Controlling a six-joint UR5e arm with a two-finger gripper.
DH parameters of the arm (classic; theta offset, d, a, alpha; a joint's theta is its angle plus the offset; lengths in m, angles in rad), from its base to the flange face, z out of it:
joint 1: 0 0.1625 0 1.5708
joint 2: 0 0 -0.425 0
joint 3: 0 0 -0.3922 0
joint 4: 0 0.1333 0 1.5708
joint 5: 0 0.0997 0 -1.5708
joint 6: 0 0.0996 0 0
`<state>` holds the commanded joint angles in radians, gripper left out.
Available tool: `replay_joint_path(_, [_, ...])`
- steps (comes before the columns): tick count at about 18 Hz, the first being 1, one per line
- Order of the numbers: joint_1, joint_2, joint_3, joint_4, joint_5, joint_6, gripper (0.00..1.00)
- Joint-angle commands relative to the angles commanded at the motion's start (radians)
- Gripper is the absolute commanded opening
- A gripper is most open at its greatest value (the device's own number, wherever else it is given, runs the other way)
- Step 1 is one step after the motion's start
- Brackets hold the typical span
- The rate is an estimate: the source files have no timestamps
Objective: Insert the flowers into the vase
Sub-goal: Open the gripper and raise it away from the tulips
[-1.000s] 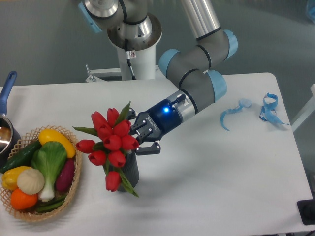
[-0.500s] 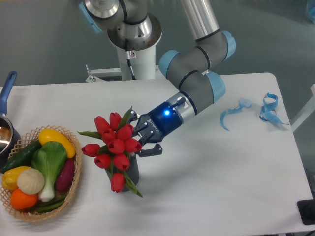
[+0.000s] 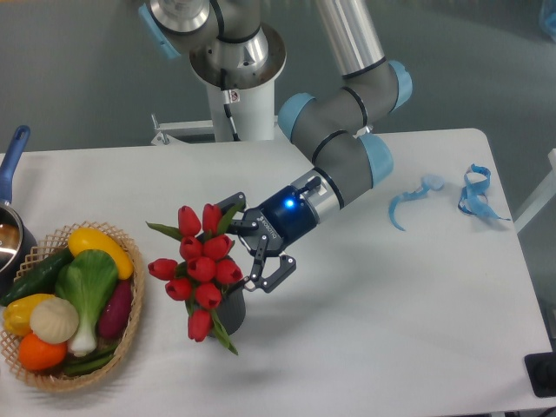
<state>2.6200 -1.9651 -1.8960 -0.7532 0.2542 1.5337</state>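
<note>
Two-finger black gripper (image 3: 252,241) went from pinched on the stems to spread wide, fingers now splayed beside the bunch of red tulips with green leaves (image 3: 201,265). Bunch is in the short dark grey ribbed vase (image 3: 228,308).

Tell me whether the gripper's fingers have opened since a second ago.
Yes. The gripper beside the flowers now has spread fingers; the basket stayed put.
</note>
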Motion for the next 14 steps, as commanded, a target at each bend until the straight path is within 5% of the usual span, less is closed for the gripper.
replay_joint_path(4, [0.029, 0.07, 0.02, -0.003, 0.13, 0.016, 1.0])
replay_joint_path(10, [0.095, 0.184, 0.087, -0.005, 0.54, 0.016, 1.0])
replay_joint_path(14, [0.13, 0.236, 0.204, -0.029, 0.658, -0.024, 1.0])
